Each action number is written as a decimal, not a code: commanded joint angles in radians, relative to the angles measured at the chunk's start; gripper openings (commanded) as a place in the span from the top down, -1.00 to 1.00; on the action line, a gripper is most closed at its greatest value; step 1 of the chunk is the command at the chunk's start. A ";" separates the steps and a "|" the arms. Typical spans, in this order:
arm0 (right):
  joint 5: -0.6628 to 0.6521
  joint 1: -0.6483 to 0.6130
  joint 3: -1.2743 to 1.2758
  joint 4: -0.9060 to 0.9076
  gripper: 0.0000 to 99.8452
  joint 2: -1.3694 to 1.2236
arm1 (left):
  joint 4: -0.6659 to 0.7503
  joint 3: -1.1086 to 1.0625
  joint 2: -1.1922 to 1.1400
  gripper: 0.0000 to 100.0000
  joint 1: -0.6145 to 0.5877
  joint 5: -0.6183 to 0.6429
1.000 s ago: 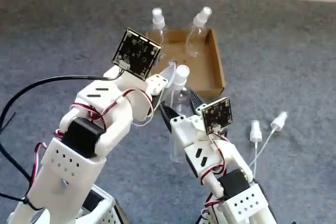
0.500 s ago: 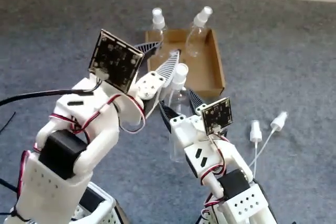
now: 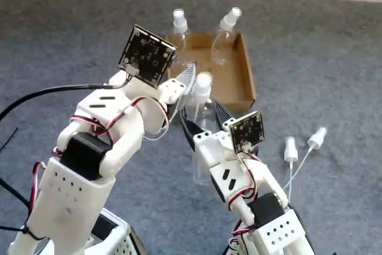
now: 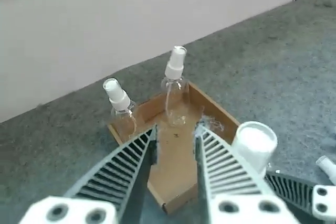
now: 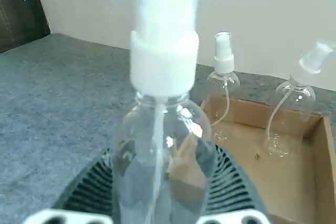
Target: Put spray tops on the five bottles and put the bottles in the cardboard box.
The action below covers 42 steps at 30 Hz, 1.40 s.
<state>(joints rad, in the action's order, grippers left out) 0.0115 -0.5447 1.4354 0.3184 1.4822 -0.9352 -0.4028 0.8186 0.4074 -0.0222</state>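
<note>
My right gripper (image 3: pixel 206 121) is shut on a clear bottle (image 3: pixel 202 147) and holds it upright just in front of the cardboard box (image 3: pixel 236 82). A white spray top (image 3: pixel 204 83) sits on the bottle's neck (image 5: pixel 164 51). My left gripper (image 4: pixel 176 129) hovers open beside that spray top (image 4: pixel 254 142), which lies outside its fingers; nothing is between them. In the high view the left gripper (image 3: pixel 188 71) is over the box's front left part. Two capped bottles (image 3: pixel 179 28) (image 3: pixel 224 35) stand at the back of the box.
Two loose spray tops (image 3: pixel 290 147) (image 3: pixel 316 138) with long tubes lie on the grey carpet to the right of the right arm. The box floor (image 4: pixel 178 163) in front of the two bottles is bare. A pale wall runs behind the box.
The left arm swung up and back over the box, then came back down beside the spray top. The right arm and bottle stayed still.
</note>
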 commanded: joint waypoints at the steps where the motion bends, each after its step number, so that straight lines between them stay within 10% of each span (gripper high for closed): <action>1: 0.006 0.022 -0.021 -0.022 0.99 0.015 | -0.005 0.061 0.025 0.77 -0.067 -0.052; 14: 0.009 0.157 -0.394 0.028 0.99 -0.294 | -0.121 -0.317 0.424 0.76 -0.398 -0.087; 26: 0.129 -0.058 -1.018 0.085 0.99 -0.957 | -0.049 -0.708 0.753 0.49 -0.239 -0.029; 42: 0.264 -0.226 -1.047 0.282 0.99 -0.931 | 0.172 -0.883 0.868 0.49 -0.229 -0.018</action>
<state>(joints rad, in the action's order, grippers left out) 0.2647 -0.7334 0.4488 0.5869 0.4910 -0.8201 -1.2820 1.6763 0.1695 -0.0483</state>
